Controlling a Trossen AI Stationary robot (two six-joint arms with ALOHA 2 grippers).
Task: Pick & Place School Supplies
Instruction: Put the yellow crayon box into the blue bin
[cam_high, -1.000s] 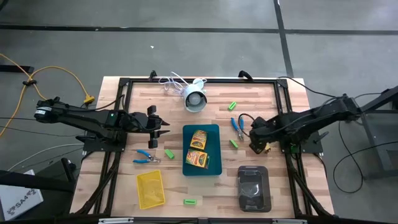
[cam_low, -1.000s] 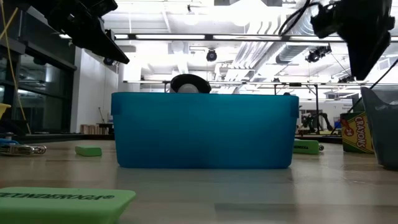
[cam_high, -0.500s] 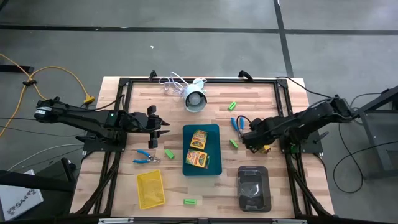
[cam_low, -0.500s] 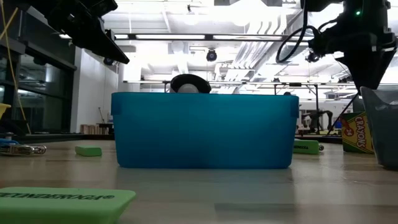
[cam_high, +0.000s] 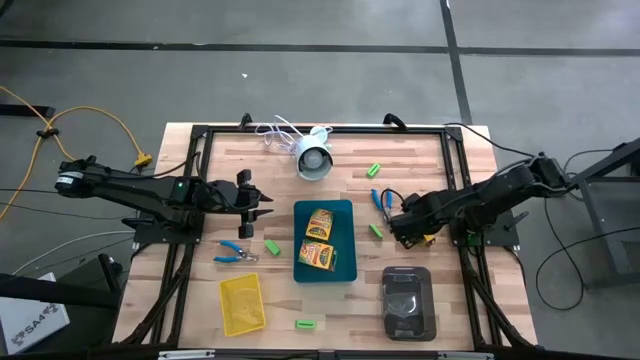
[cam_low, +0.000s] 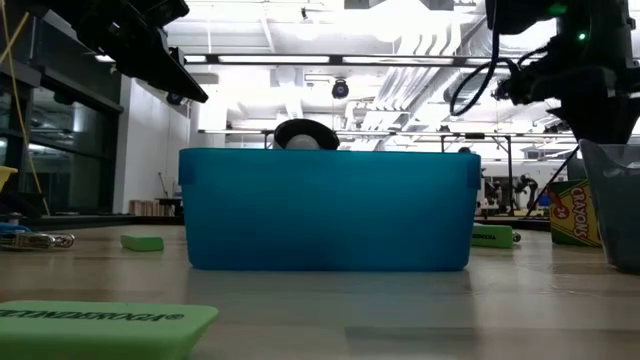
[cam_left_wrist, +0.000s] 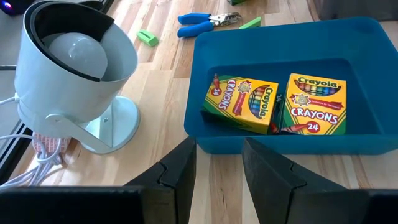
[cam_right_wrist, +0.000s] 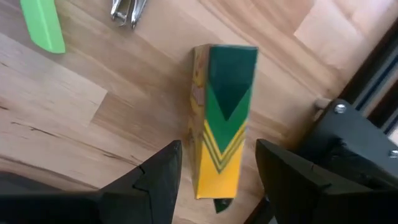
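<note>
Right gripper (cam_right_wrist: 219, 163): fingers spread wide, nothing between the pads, poised straight over a yellow-and-green crayon box (cam_right_wrist: 222, 118). Box standing on one narrow edge on bare wood, right of centre in the high view, near the table's dark frame rail. Not yet touched.

Likely handling, judged from the look: thin printed cardboard, light, a little give in the broad faces, glossy enough to slip. Best hold probably across the two broad printed faces near mid-length, fingers straddling the narrow chevron edge that faces up. Firm but gentle squeeze, or the walls may buckle. Worth watching for a tip-over, standing on edge as it does.

Just beyond: a green block (cam_right_wrist: 42, 25) and the metal tips of blue-handled pliers (cam_high: 381, 203), both clear of the box.

Further left, in the middle of the high view, the teal tray (cam_high: 345, 270) with two more crayon boxes (cam_left_wrist: 242, 104) lying flat inside, side by side. Presumably the destination for the third.

Left gripper (cam_high: 262, 205): fingers apart, empty, waiting left of the tray, facing it.
</note>
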